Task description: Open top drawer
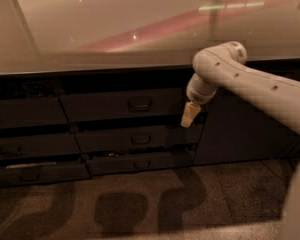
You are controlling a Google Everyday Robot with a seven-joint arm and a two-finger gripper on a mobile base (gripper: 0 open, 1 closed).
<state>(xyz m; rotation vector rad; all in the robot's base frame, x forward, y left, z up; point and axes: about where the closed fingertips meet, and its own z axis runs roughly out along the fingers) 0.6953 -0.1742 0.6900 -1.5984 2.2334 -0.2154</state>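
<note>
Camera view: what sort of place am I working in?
Likely a kitchen or break room: a long pale countertop, the top drawer with shallower drawers stacked under it, and a plain cabinet door beside them. The gripper hangs at the top drawer's right end.

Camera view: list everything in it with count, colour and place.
top drawer: one, dark grey-brown, uppermost of the centre stack, under the counter.
lower drawers: two, dark, beneath it.
left drawers: three, dark, stacked at left.
cabinet door: one, dark, right of the stack.
counter: one, glossy beige, across the top.
floor: one, speckled brown, bottom.
arm: one, pale grey, extends from the right.
gripper: one, cream tip, before the top drawer's right end, right of its handle.
</note>
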